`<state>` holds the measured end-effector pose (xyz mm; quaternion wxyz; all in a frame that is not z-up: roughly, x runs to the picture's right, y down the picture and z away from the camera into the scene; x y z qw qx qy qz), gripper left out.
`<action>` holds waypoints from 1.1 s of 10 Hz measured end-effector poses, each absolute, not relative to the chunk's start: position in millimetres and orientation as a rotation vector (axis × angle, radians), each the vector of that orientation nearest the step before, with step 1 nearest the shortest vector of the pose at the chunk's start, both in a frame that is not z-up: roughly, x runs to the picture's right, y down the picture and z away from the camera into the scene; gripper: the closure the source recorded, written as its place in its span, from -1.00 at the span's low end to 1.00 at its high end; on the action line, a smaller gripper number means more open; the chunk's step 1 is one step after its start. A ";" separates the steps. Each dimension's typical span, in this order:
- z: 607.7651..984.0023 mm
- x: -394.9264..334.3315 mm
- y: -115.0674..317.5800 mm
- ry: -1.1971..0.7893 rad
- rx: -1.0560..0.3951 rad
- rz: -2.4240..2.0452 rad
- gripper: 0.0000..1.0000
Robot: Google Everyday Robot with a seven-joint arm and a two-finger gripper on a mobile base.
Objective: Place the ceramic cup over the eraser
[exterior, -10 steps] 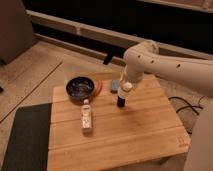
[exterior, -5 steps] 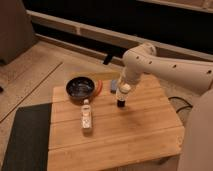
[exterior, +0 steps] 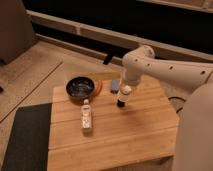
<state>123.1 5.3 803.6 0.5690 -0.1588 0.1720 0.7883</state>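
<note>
One arm was all I had, its gripper (exterior: 125, 86) low over the wooden desk (exterior: 135, 135), jaws pinched on the ceramic cup (exterior: 125, 91). Cup sat right above the eraser (exterior: 121, 102), which stood upright near the desk's middle; couldn't tell if they touched. Black bowl (exterior: 80, 88) far left, clear bottle (exterior: 87, 114) lying below it, blue-grey pad (exterior: 115, 86) just beside the gripper.

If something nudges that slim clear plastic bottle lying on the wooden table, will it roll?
The slim clear plastic bottle lies on its side, so it would probably roll sideways. It looks light and easily shoved. The gripper, shut over the whitish cup, is well away from it.
</note>
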 end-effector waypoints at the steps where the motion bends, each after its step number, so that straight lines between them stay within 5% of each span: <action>1: 807.3 122.5 6.6 0.406 -0.379 1.852 1.00; 6: 823.6 122.8 17.4 0.440 -0.414 1.856 0.89; 11: 830.4 122.3 29.5 0.471 -0.450 1.828 -0.14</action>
